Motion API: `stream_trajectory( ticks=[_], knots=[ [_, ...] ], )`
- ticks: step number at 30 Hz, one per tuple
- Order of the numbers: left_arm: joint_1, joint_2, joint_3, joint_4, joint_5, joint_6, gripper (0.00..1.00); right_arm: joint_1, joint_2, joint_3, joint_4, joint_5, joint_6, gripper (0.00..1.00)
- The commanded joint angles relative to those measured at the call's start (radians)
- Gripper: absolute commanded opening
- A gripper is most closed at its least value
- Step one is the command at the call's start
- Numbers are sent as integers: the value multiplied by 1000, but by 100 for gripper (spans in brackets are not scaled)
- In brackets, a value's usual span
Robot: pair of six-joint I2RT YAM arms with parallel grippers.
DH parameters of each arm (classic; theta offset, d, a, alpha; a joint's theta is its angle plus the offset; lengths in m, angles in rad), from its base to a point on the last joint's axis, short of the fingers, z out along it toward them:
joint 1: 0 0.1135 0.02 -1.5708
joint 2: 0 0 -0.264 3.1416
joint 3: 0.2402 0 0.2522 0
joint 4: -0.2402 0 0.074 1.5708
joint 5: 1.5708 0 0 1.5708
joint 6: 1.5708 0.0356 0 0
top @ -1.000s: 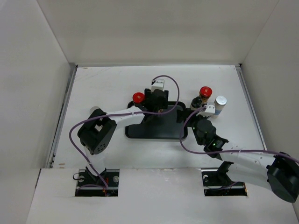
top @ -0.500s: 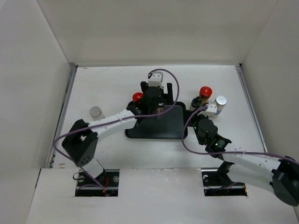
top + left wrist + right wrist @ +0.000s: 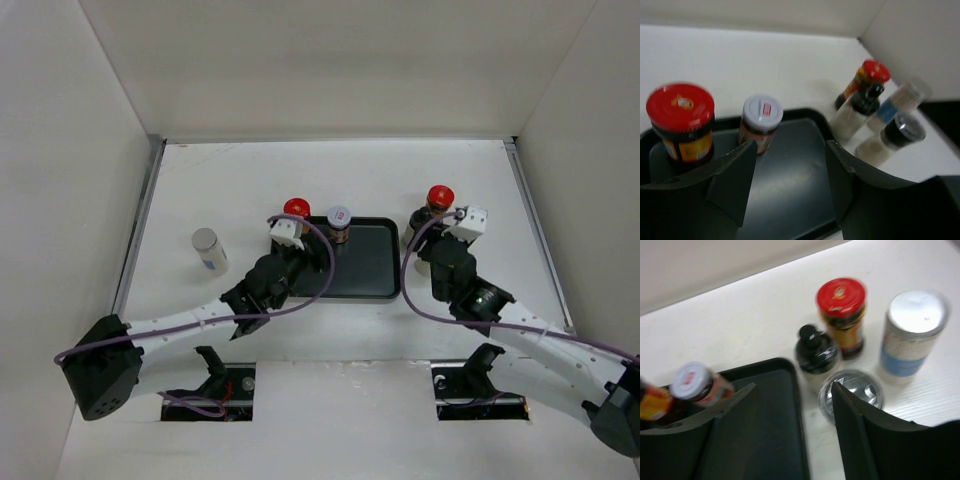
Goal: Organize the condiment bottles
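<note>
Your left gripper (image 3: 790, 147) and right gripper (image 3: 795, 390) both gape empty, silver-lidded bottle (image 3: 855, 390) partly masked by the right gripper.

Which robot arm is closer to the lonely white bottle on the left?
Left. The left gripper sits by the black tray's left end, just right of the white bottle. The right gripper is past the tray's right end.

White matte rectangular table (image 3: 240, 180): plain white panel walls (image 3: 330, 60) stand at its left, rear and right edges. Grey metal strip (image 3: 135, 250) runs along its left edge. Lighting even.
</note>
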Motion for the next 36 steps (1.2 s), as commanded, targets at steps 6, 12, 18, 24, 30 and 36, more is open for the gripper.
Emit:
stream_trajectory(
  ticks=[6,12,18,24,30,36],
  knots=[
    [7,-97,-167,220,48,-22,56,-191,204,227,-115,-93,-106,87],
    [15,-102,-220,290,67,-26,59,-330,338,368,-198,-204,-140,95],
    [23,-87,-236,301,67,-51,61,-413,490,509,-204,-277,-187,100],
    [53,-111,-250,292,61,-65,63,-456,617,614,-250,-341,-216,100],
    [89,-166,-267,278,65,-83,66,-510,677,646,-274,-408,-216,100],
    [119,-170,-270,269,65,-88,67,-535,746,692,-317,-467,-218,100]
  ],
)
